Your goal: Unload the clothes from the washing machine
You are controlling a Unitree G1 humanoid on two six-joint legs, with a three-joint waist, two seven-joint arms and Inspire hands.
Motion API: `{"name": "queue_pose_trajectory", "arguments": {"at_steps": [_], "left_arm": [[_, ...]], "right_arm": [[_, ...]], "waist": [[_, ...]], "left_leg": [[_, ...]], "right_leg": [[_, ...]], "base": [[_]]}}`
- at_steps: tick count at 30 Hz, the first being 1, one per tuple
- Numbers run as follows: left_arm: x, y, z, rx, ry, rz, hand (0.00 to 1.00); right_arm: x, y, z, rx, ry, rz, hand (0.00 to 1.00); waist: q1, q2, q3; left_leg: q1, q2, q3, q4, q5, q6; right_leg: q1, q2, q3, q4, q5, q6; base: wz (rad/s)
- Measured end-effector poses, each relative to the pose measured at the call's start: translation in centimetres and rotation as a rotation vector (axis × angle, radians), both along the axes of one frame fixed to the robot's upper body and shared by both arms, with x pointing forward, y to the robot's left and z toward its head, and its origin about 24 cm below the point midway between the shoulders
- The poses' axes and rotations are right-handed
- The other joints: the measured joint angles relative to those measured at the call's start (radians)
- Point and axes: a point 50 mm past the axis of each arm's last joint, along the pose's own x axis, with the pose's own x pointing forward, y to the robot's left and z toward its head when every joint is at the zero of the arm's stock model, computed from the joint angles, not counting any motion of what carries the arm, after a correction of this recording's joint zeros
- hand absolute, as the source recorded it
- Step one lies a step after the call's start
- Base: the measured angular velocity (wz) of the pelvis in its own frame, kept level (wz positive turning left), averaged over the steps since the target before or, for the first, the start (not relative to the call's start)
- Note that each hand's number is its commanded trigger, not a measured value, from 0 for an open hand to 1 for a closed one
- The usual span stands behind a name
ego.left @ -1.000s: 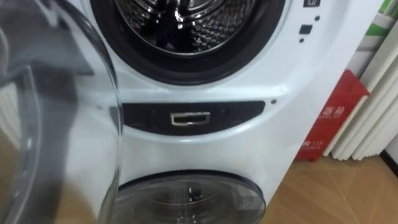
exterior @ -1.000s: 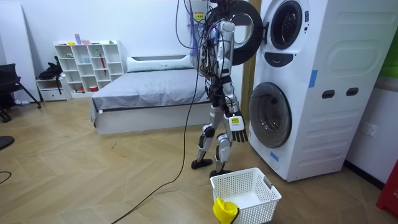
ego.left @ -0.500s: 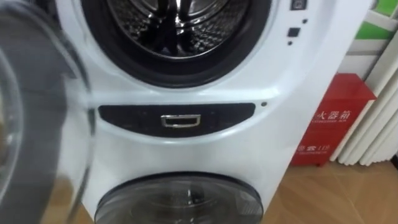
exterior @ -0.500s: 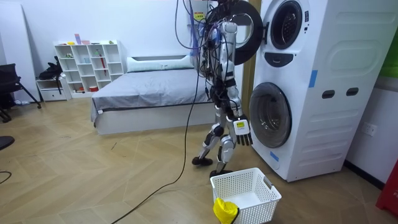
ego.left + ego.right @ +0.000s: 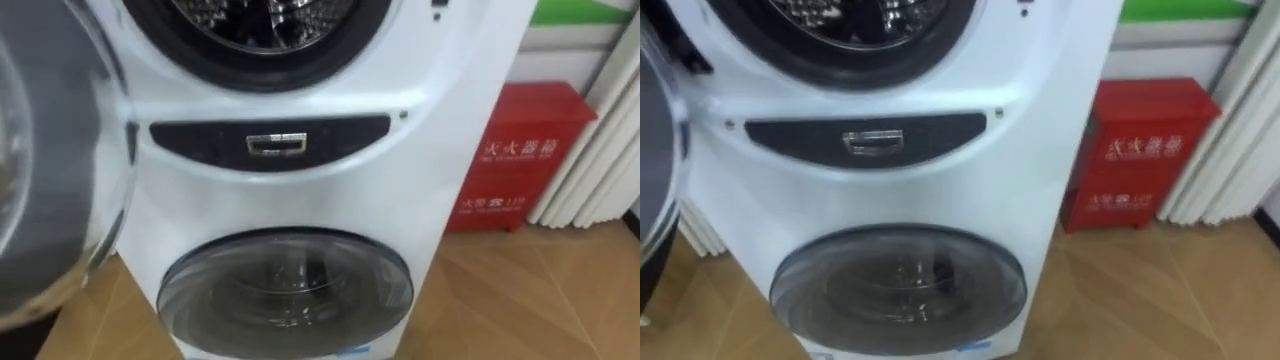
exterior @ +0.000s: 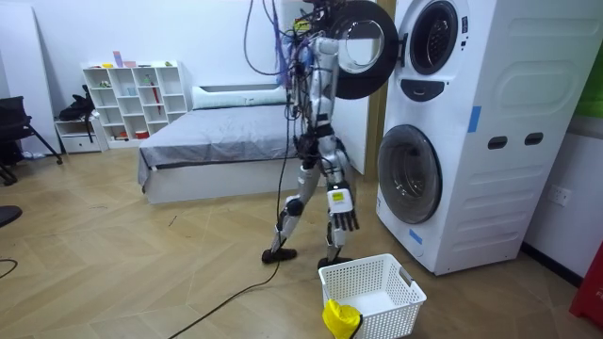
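The upper washing machine's drum (image 5: 262, 18) stands open, showing bare perforated metal and no cloth that I can make out. Its round glass door (image 5: 45, 190) is swung out to my left. Under the drum runs a dark control panel (image 5: 270, 144), and below that the lower machine's door (image 5: 285, 290) is closed. In the room view I stand a step back from the stacked machines (image 6: 443, 132), facing them. My right hand (image 6: 343, 215) hangs low beside my leg, fingers relaxed and holding nothing.
A white laundry basket (image 6: 396, 282) sits on the wooden floor by my feet with a yellow item (image 6: 341, 318) at its near corner. A red box (image 5: 515, 160) and white slats (image 5: 600, 150) stand right of the machines. A bed (image 6: 226, 141) lies behind me.
I have stepped back from the machines. The eye view has dropped, so less of the drum and more of the lower door shows. My right hand has swung lower.
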Motion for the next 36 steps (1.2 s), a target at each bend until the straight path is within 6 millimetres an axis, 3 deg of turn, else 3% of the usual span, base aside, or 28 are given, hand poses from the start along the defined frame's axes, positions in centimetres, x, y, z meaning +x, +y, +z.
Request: {"name": "queue_pose_trajectory", "arguments": {"at_steps": [1,2,3,4,5,6,7,8,9,11,13,15,18,21,24,26,29,32,35,36], "left_arm": [[-1.0,0.4,-0.3,0.007,0.031,0.014,0.0],[-1.9,0.8,-0.5,0.007,0.054,0.04,0.0],[-2.3,0.9,-0.6,0.003,0.065,0.054,0.0],[-3.2,1.1,-0.8,0.005,0.094,0.063,0.0],[-4.0,1.0,-1.0,0.005,0.112,0.074,0.0],[-4.5,1.0,-1.1,0.006,0.122,0.083,0.0],[-5.7,1.2,-1.2,0.016,0.147,0.1,0.0],[-6.7,1.4,-1.3,0.025,0.169,0.126,0.0],[-7.1,1.5,-1.3,0.034,0.177,0.14,0.0],[-7.7,2.1,-1.2,0.042,0.172,0.246,0.0],[-7.0,2.7,-0.9,0.044,0.129,0.328,0.0],[-6.4,3.7,-0.4,0.06,0.076,0.42,0.0],[-4.7,5.6,0.8,0.081,-0.044,0.582,0.0],[-1.8,8.2,3.5,0.146,-0.221,0.658,0.0],[1.4,10.8,6.9,0.226,-0.398,0.682,0.0],[3.7,12.6,10.5,0.288,-0.564,0.683,0.0],[5.4,14.1,14.5,0.36,-0.739,0.724,0.0],[6.9,14.8,17.7,0.408,-0.863,0.732,0.0],[8.8,15.2,21.6,0.467,-1.0,0.663,0.0],[8.8,15.3,22.1,0.494,-1.009,0.635,0.0]], "right_arm": [[-0.2,0.1,0.0,0.004,0.005,-0.001,0.0],[0.2,0.1,0.0,0.007,-0.004,-0.009,0.0],[0.2,0.0,0.0,0.006,-0.007,-0.018,0.0],[-0.5,-0.1,0.0,0.009,0.013,-0.054,0.0],[-1.4,-0.2,0.0,0.007,0.039,-0.076,0.0],[-1.7,-0.2,0.0,0.005,0.049,-0.083,0.0],[-1.8,-0.3,0.0,-0.001,0.053,-0.084,0.0],[-1.7,-0.3,0.0,-0.002,0.049,-0.08,0.0],[-1.6,-0.2,0.0,-0.001,0.047,-0.077,0.0],[-1.5,0.0,-0.1,0.006,0.044,-0.073,0.0],[-1.2,-0.2,0.0,0.001,0.038,-0.059,0.0],[-0.8,-0.3,0.0,-0.005,0.032,-0.029,0.0],[-0.7,-0.8,0.2,-0.012,0.02,-0.047,0.0],[-0.7,-1.5,0.4,-0.03,-0.005,-0.096,0.0],[-0.3,-2.5,0.9,-0.057,-0.041,-0.135,0.0],[-1.1,-3.1,1.1,-0.075,-0.031,-0.155,0.0],[-1.6,-3.1,1.1,-0.079,-0.018,-0.148,0.0],[-1.9,-2.9,1.0,-0.073,-0.018,-0.146,0.0],[-1.8,-2.7,1.0,-0.069,-0.015,-0.129,0.0],[-1.8,-2.7,1.0,-0.068,-0.016,-0.129,0.0]], "waist": [[0.005,-0.013,-0.0022],[0.012,-0.018,-0.0082],[0.011,-0.01,-0.0047],[0.009,-0.017,-0.0046],[0.012,-0.022,-0.0051],[0.013,-0.028,-0.0045],[0.019,-0.03,-0.0048],[0.031,-0.032,-0.0046],[0.038,-0.034,-0.0049],[0.056,-0.048,-0.012],[0.072,-0.055,-0.0198],[0.093,-0.056,-0.0192],[0.094,-0.038,-0.016],[0.096,-0.03,-0.0184],[0.095,-0.014,-0.0191],[0.097,0.002,-0.019],[0.109,0.021,-0.0186],[0.115,0.04,-0.0182],[0.115,0.04,-0.0181],[0.117,0.039,-0.0169]], "left_leg": [[-0.019,-0.019,0.035,-0.003,0.012,0.025],[-0.052,-0.023,0.067,0.0,0.024,0.048],[-0.065,-0.02,0.09,0.004,0.023,0.057],[-0.085,-0.018,0.152,0.017,0.031,0.059],[-0.089,-0.018,0.176,0.017,0.046,0.06],[-0.091,-0.02,0.18,0.014,0.054,0.062],[-0.095,-0.023,0.181,0.013,0.063,0.065],[-0.097,-0.024,0.191,0.013,0.069,0.065],[-0.096,-0.026,0.196,0.014,0.07,0.063],[-0.109,-0.034,0.208,0.019,0.08,0.054],[-0.12,-0.037,0.223,0.032,0.091,0.045],[-0.121,-0.036,0.235,0.036,0.097,0.037],[-0.118,-0.025,0.221,0.037,0.104,0.025],[-0.122,-0.021,0.187,0.035,0.108,0.019],[-0.133,-0.019,0.166,0.038,0.11,0.017],[-0.133,-0.021,0.146,0.035,0.11,0.017],[-0.136,-0.022,0.131,0.034,0.111,0.016],[-0.138,-0.027,0.086,0.032,0.111,0.016],[-0.136,-0.029,0.066,0.024,0.112,0.017],[-0.132,-0.03,0.066,0.022,0.112,0.016]], "right_leg": [[0.002,-0.004,0.023,-0.051,0.058,0.009],[0.007,-0.006,0.051,-0.124,0.128,0.047],[0.004,-0.013,0.054,-0.127,0.139,0.08],[0.002,-0.051,0.029,-0.018,0.054,0.094],[0.017,-0.093,0.006,0.125,-0.045,0.108],[0.031,-0.112,0.002,0.177,-0.081,0.112],[0.076,-0.149,0.001,0.241,-0.135,0.13],[0.143,-0.178,0.009,0.248,-0.168,0.155],[0.178,-0.186,0.015,0.23,-0.178,0.168],[0.306,-0.212,0.045,0.081,-0.199,0.194],[0.34,-0.203,0.04,-0.035,-0.199,0.195],[0.361,-0.194,0.041,-0.105,-0.194,0.191],[0.382,-0.172,0.039,-0.146,-0.169,0.177],[0.386,-0.16,0.038,-0.153,-0.165,0.172],[0.382,-0.157,0.025,-0.154,-0.162,0.168],[0.392,-0.156,0.013,-0.155,-0.162,0.168],[0.385,-0.155,0.011,-0.156,-0.162,0.168],[0.386,-0.157,-0.011,-0.155,-0.162,0.168],[0.393,-0.156,-0.015,-0.158,-0.162,0.168],[0.398,-0.156,-0.015,-0.163,-0.162,0.168]], "base": [[-0.36],[-0.32],[-0.03],[0.33],[0.41],[0.27],[-0.06],[-0.21],[-0.35],[-0.33],[-0.38],[-0.48],[-0.07],[0.07],[0.11],[0.2],[0.03],[0.07],[0.19],[0.07]]}}
